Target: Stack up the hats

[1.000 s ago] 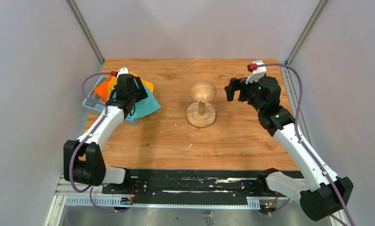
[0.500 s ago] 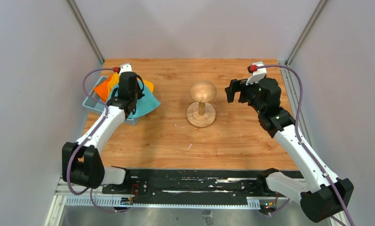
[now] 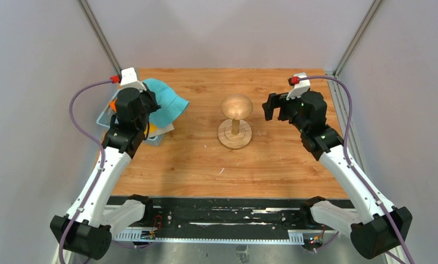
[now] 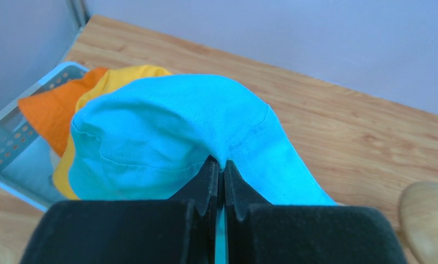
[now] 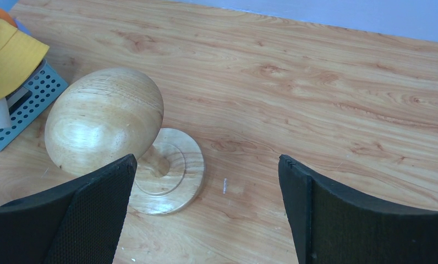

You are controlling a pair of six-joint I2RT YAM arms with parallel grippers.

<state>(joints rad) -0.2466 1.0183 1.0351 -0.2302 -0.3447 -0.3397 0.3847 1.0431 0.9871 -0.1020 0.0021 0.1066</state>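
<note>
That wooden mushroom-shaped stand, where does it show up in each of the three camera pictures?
Top external: wooden stand in the middle of the table.
Left wrist: only its dome's edge, bottom right corner, past the teal hat.
Right wrist: whole, left of centre.
Shared landmark: the blue basket, seen in all three.

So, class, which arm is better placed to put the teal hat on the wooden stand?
Left. Its hand is shut on the teal hat, held over the basket. The right hand, near the stand, is open and empty.
</note>
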